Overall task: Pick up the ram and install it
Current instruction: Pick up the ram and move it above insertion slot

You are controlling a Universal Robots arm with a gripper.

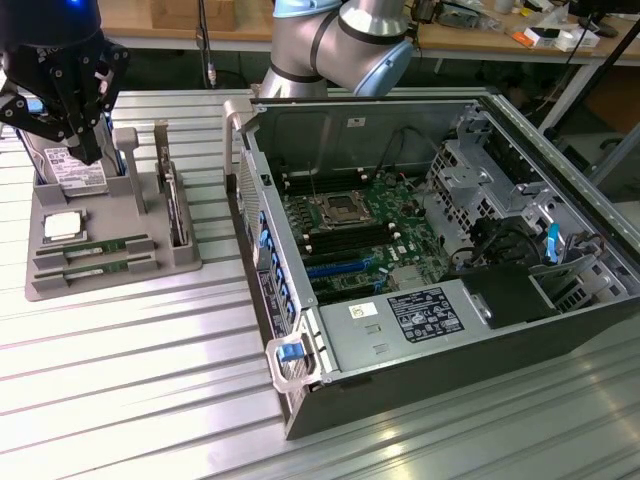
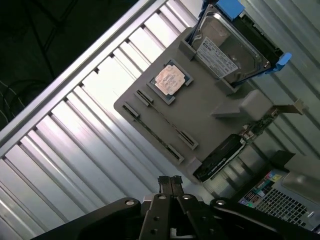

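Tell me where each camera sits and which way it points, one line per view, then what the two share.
Exterior view: off the arm, raised above the table, looking down at the open computer case and the grey tray; the arm and the black hand near the tray show.
Wrist view: on the wrist, looking down past the shut hand at the tray.
Shared: the tray, its hard drive and square chip, and the hand.
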